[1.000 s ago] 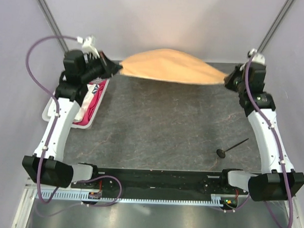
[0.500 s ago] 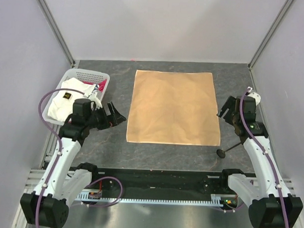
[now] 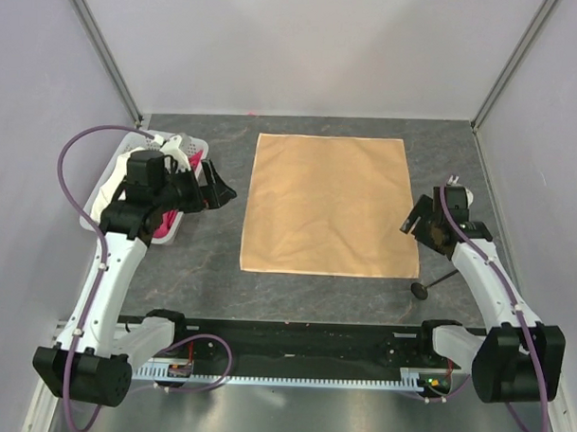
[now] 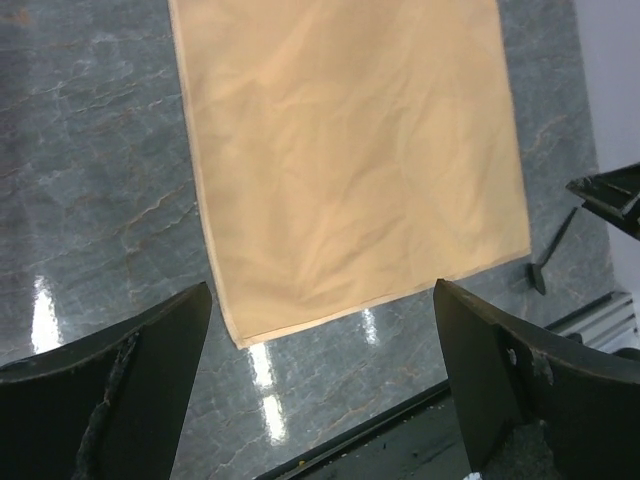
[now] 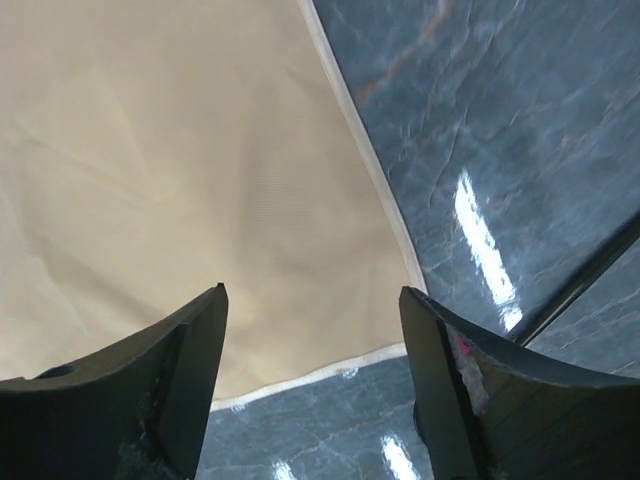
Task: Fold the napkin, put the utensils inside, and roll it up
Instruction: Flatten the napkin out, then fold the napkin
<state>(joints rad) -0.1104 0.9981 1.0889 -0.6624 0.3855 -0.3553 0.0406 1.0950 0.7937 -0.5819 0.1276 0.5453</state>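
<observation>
While napkin (image 3: 329,204) lies flat, left gripper (image 3: 220,190), right gripper (image 3: 413,219) flank edges.

The napkin (image 3: 329,206) is thin peach-tan woven cloth, faintly lustrous and softly creased, with a stitched hem along its edges. The bench (image 3: 295,297) has a dark grey marbled surface, smooth and glossy, returning bright light streaks in both wrist views. The spoon (image 3: 420,290) is black and dull; its material cannot be determined. The left end effector (image 4: 320,290) has matt black plastic fingers, scuffed along one inner edge. The right end effector (image 5: 312,295) is likewise matt black. The basket (image 3: 87,217) is white plastic.
</observation>
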